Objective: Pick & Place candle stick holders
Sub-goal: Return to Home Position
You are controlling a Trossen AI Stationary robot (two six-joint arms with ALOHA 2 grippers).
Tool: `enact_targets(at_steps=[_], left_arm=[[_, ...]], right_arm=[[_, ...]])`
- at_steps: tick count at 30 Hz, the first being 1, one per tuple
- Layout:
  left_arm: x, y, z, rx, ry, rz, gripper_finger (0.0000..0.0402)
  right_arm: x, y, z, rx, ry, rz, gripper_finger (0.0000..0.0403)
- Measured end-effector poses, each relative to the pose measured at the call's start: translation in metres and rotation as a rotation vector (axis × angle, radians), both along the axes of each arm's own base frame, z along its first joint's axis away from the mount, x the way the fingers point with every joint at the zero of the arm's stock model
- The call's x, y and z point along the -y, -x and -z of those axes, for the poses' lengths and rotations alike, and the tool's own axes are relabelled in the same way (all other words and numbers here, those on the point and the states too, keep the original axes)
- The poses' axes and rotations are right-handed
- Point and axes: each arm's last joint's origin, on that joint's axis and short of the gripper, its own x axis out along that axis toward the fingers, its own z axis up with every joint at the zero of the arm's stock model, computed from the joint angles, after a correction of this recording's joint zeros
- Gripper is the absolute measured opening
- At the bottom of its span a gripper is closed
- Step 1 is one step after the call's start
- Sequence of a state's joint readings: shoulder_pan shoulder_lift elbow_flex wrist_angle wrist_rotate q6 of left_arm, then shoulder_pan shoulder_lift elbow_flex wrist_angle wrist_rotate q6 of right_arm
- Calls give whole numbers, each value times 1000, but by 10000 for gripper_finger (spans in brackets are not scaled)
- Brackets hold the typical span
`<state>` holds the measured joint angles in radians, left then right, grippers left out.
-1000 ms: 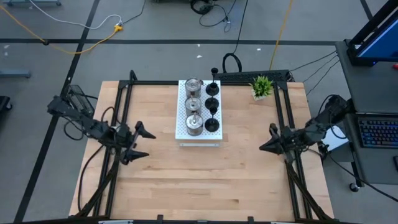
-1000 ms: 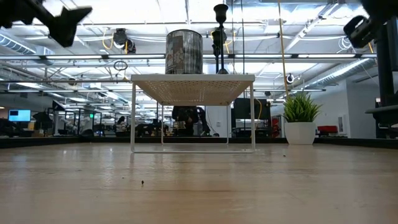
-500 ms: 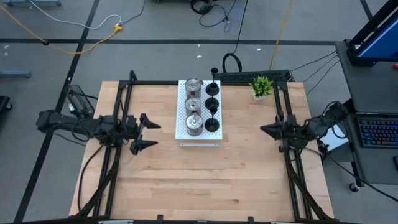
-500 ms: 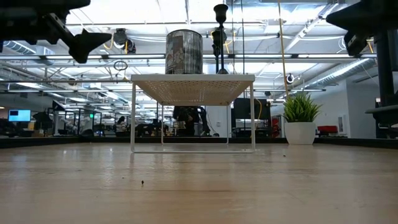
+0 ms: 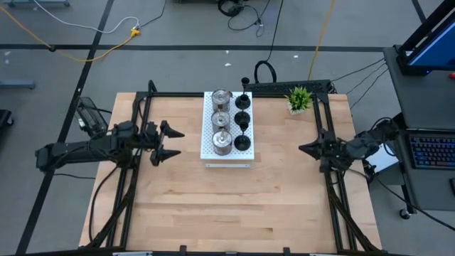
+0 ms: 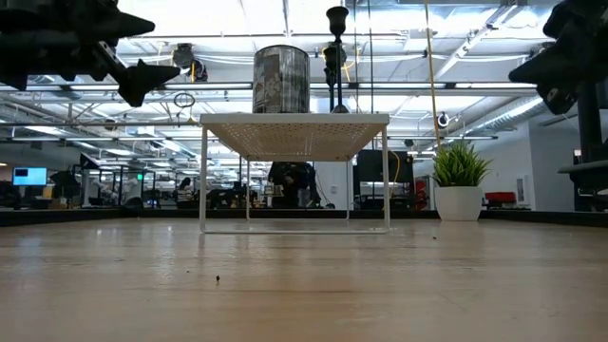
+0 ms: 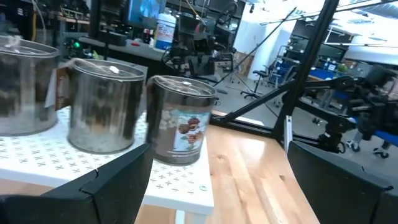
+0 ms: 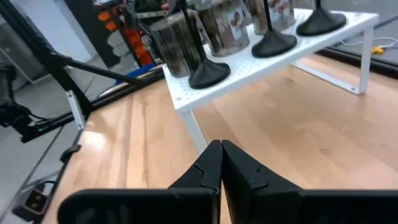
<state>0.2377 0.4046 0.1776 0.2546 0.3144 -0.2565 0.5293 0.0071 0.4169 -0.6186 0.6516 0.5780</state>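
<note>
1. All the holders I can see are up on the shelf (image 5: 208,146), which sits mid-table toward the far edge. The silver holders (image 5: 222,119) are in a row on the left arm's side, and the black holders (image 5: 242,121) are in a row right beside them. The farthest black one is at the shelf's back edge; can't tell if it's fully on.
2. The left gripper (image 5: 170,144) hovers over the table (image 5: 234,206) near the shelf's left side, fingers wide apart and empty. The right gripper (image 5: 304,149) is well off to the right, fingers pressed together, nothing in them.
3. The silver ones look like squat metal tins, so I'd guess rigid and the heaviest of the bunch. The shiny walls are probably slippery. I'd squeeze across the body around mid-height, which needs the fingers spread wide.
4. The black ones have a thin stem on a round base, so likely light, stiff and tippy. The matte finish should grip fine. I'd pinch the stem low, near the base, so it can't swing.
5. The rows stand close together, so a sloppy approach could knock a neighbour. Coming straight down from above seems safest.
</note>
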Motion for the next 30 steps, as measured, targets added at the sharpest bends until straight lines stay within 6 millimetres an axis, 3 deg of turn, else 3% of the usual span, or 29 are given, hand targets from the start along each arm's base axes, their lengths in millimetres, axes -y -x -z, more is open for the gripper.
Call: enact_targets(at_steps=[12, 30], left_arm=[[-3, 0, 5, -46, -7, -17, 379], [8, 42, -2, 66, -99, -40, 379]], right_arm=[[-12, -22, 44, 26, -38, 20, 0], [-11, -19, 24, 107, 16, 10, 0]])
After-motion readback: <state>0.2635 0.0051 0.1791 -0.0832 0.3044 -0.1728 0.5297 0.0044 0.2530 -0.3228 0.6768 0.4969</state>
